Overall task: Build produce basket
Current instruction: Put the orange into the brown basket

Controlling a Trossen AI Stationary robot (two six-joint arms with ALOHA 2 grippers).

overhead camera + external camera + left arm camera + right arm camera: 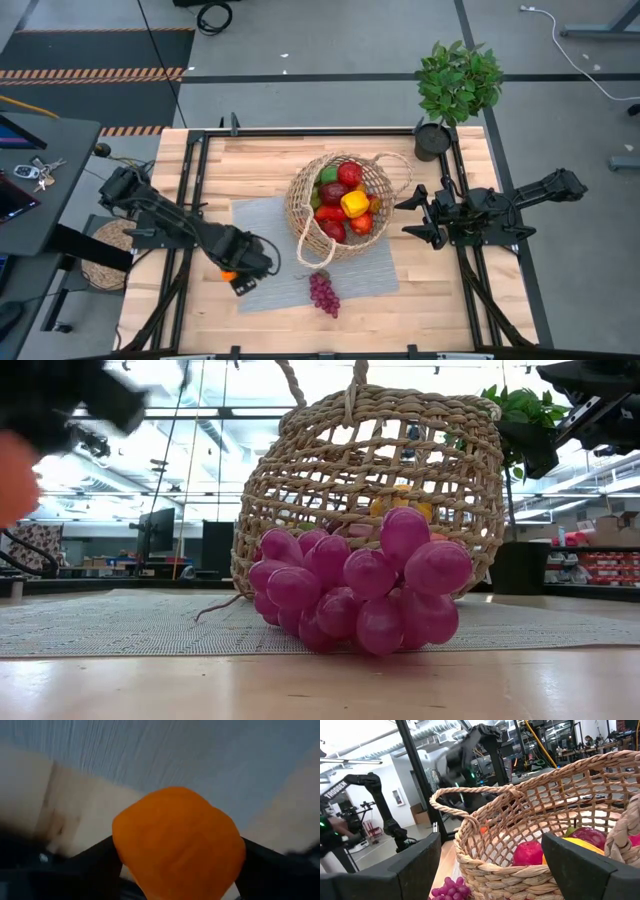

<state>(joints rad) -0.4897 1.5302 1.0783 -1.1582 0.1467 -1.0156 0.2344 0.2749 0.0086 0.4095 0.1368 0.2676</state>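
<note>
The basket (340,205) sits on a grey mat (265,225) at mid-table and holds several pieces of produce: red, yellow and green. Purple grapes (324,292) lie on the mat in front of the basket, large in the low view (360,595). My left gripper (236,272) hangs over the mat's near left corner, shut on an orange (177,845), which also shows at the low view's left edge (12,475). My right gripper (408,215) waits open, level, just right of the basket (535,835). My left gripper pinches the orange by two opposite sides (122,855) between its two fingers (92,862). The fingers point down from above. The orange is lifted clear of the table and mat and fills the gap between the fingers.
A potted plant (455,85) stands at the table's far right corner. A flat round woven mat (105,255) lies off the table's left edge. Bare wood (200,325) runs along the near edge.
</note>
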